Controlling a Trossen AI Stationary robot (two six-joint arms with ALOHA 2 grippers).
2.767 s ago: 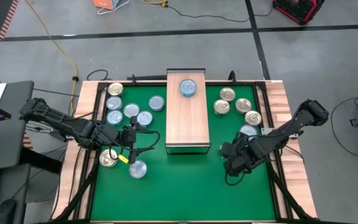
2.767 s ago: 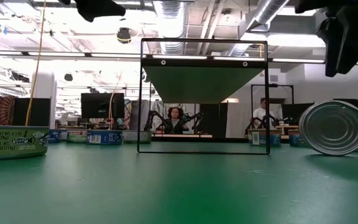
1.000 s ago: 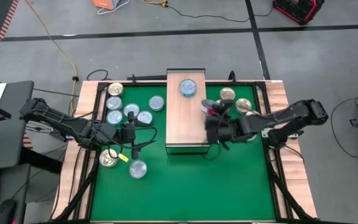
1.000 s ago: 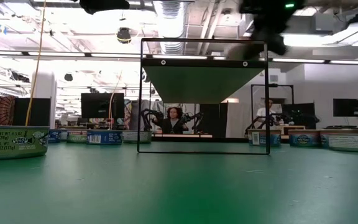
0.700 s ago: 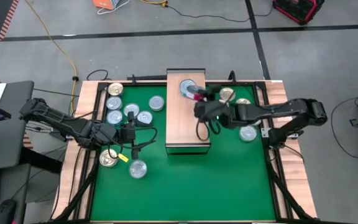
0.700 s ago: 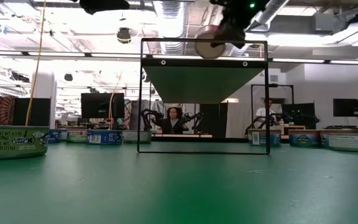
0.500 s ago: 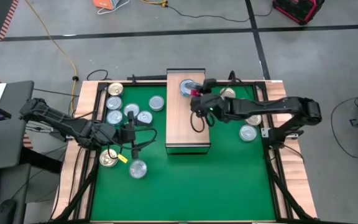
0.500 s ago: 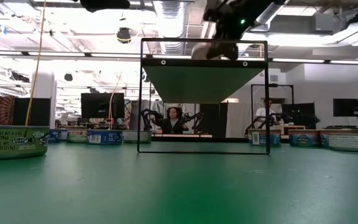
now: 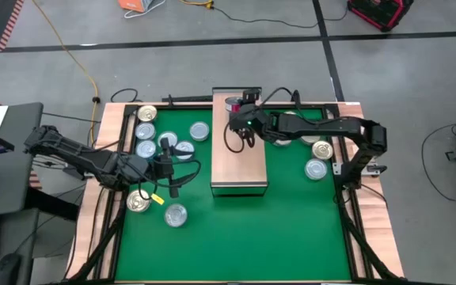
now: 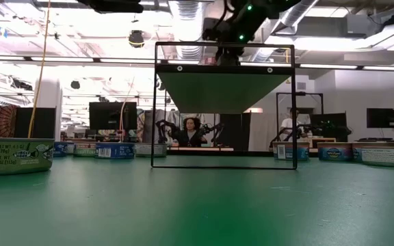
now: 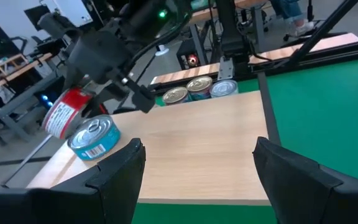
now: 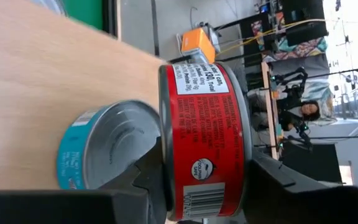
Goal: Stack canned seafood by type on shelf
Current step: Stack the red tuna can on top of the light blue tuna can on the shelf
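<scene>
Shelf [image 9: 239, 162]: one blue tin [image 11: 94, 137]; right claw [image 11: 98, 102] grips one red tin [image 12: 205, 149].

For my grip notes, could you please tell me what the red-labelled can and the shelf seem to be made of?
Red-labelled can: apparently metal under a glossy printed red wrapper, though only its label and rim show. Shelf: light wood with a matte finish and visible pale grain; whether solid or veneer is unclear.

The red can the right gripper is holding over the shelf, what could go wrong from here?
The right gripper holds the red can on edge beside the blue can near the shelf end. Released tilted, it may roll off. It might also nudge the blue can, and stacking them would mix types.
</scene>
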